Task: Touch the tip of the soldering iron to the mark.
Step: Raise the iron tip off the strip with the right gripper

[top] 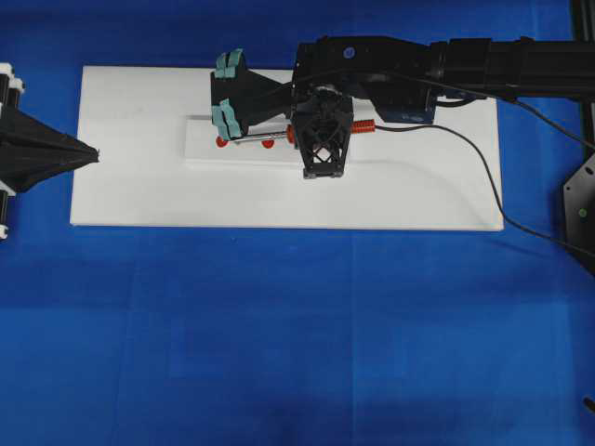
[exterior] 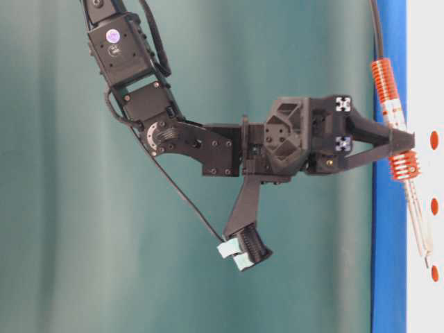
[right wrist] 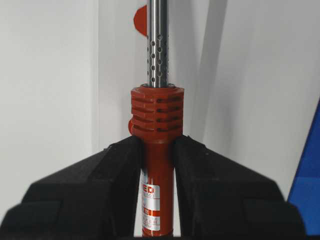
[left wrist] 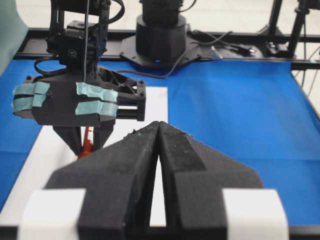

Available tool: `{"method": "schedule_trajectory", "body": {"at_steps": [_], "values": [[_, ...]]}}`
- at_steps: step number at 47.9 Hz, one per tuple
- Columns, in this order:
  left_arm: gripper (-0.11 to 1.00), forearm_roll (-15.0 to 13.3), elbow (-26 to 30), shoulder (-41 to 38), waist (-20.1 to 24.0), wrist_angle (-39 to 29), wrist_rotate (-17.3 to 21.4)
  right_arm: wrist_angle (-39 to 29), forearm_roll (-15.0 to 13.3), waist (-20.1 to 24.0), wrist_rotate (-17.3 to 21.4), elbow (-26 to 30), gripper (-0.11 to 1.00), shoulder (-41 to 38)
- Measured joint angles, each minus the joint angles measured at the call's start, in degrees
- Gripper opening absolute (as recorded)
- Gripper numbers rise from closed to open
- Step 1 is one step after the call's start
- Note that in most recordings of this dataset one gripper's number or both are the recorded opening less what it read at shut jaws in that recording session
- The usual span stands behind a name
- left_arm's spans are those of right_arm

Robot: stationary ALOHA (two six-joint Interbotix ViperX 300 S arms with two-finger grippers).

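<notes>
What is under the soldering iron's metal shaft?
Under the soldering iron lies the white board, with red marks beside the shaft. The right gripper covers whatever lies under the handle.

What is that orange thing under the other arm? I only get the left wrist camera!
Observer: It's the soldering iron. The right gripper is shut on its handle, just under the ribbed collar.
Operator: Where's the pointy end going?
Observer: It points along the white board, toward your side. The tip is close beside a red mark, the end one in a row of three. I cannot tell whether it touches.
Operator: Is my gripper in the way?
Observer: No. The left gripper is shut at the board's edge, well apart from the iron.
</notes>
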State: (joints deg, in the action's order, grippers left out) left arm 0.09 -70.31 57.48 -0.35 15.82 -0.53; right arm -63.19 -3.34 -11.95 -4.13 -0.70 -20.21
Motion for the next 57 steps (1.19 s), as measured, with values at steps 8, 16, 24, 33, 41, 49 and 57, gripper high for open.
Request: {"method": "schedule_trajectory", "body": {"at_steps": [8, 16, 24, 33, 41, 49, 57], "values": [[0.00, -0.09, 0.00, 0.09, 0.00, -0.09, 0.00, -0.18, 0.00, 0.00, -0.09, 0.44, 0.06, 0.97], [0.00, 0.00, 0.00, 0.18, 0.00, -0.09, 0.00, -2.02, -0.35, 0.00, 0.00, 0.88, 0.06, 4.92], [0.00, -0.09, 0.00, 0.26, 0.00, -0.09, 0.00, -3.87, -1.76, 0.00, 0.00, 1.49, 0.06, 9.14], [0.00, -0.09, 0.00, 0.26, 0.00, -0.09, 0.00, -4.57, -2.11, 0.00, 0.00, 1.85, 0.06, 10.81], [0.00, -0.09, 0.00, 0.26, 0.00, -0.09, 0.00, -4.66, -2.11, 0.09, -0.26, 1.93, 0.06, 10.81], [0.00, -0.09, 0.00, 0.35, 0.00, -0.09, 0.00, -5.80, -2.11, 0.09, -0.09, 1.58, 0.06, 10.90], [0.00, -0.09, 0.00, 0.26, 0.00, -0.09, 0.00, -6.15, -2.20, 0.09, 0.18, -1.93, 0.06, 13.10]]}}
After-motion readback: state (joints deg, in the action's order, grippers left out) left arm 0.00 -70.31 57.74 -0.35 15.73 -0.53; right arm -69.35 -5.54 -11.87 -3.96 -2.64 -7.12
